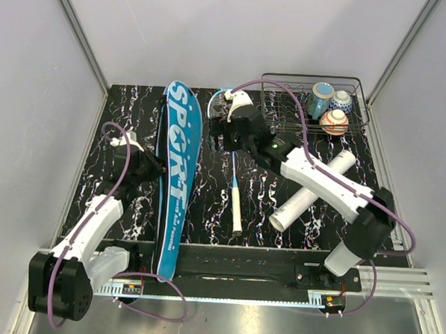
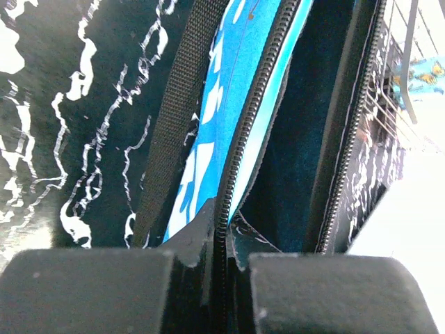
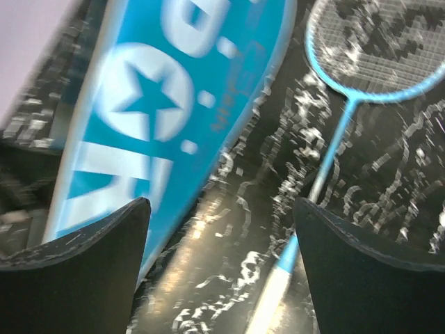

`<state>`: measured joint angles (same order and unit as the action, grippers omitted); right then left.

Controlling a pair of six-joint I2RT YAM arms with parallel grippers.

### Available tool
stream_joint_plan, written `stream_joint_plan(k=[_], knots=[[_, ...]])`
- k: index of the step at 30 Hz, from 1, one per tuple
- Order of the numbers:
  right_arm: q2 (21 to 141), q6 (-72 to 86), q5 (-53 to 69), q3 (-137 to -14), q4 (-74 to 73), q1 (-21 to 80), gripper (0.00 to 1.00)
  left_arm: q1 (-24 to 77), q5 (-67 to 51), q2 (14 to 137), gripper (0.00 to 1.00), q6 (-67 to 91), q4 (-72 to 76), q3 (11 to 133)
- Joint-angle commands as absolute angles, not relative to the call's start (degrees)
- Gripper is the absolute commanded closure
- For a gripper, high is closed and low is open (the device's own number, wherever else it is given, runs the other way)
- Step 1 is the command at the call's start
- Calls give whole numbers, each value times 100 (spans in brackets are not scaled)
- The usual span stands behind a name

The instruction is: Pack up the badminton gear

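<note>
The table (image 1: 136,110) looks glossy and marbled, the bag (image 1: 180,157) woven cloth, the rack (image 1: 282,114) thin metal wire.

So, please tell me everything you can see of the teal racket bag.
The teal racket bag is long and narrow, fabric by its look, with white "SPORT" lettering and a star. It is held up over the black marbled table, from the near edge towards the far side. A black webbing strap runs along it. Its zipper is open, showing a dark inside. The left gripper is shut on the zipper edge.
</note>
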<state>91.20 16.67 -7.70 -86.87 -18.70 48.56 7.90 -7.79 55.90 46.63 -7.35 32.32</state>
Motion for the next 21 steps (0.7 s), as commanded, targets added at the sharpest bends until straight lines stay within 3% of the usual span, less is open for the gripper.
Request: stream_joint_plan(k=[1, 6, 12, 21], knots=[[9719, 1600, -1441, -8613, -2188, 4641, 12, 800, 263, 5239, 100, 4518, -1019, 3963], [10720, 1810, -906, -8824, -2259, 4298, 23, 853, 694, 5370, 100, 4500, -1283, 4297], [11714, 1977, -1204, -9176, -2285, 4105, 38, 870, 264, 5835, 100, 4825, -1047, 4307], [12532, 1969, -1169, -9553, -2136, 3824, 45, 861, 44, 6073, 100, 4816, -616, 3885]])
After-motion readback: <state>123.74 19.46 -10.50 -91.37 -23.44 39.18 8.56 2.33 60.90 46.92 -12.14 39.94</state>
